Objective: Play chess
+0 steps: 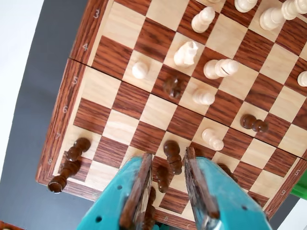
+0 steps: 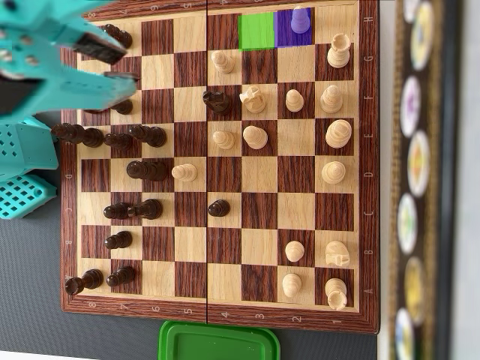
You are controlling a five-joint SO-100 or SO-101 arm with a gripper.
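Observation:
The wooden chessboard (image 2: 217,311) carries dark pieces on the left and pale pieces on the right in the overhead view. My teal gripper (image 2: 129,66) hovers above the board's upper left corner, jaws apart and empty. In the wrist view the gripper (image 1: 168,153) enters from the bottom. A dark pawn (image 1: 172,155) stands just beyond its tips and another dark piece (image 1: 163,178) shows below, between the fingers. A pale pawn (image 1: 212,139) stands just right of the tips. In the overhead view one top-row square is tinted green (image 2: 256,31) and the square beside it purple (image 2: 285,34), with a purple-tinted piece (image 2: 300,19).
A green lid (image 2: 217,341) lies below the board's bottom edge in the overhead view. Teal arm parts (image 2: 22,165) sit at the board's left. A dark strip with round discs (image 2: 416,180) runs down the right. Dark pieces crowd the corner (image 1: 69,167).

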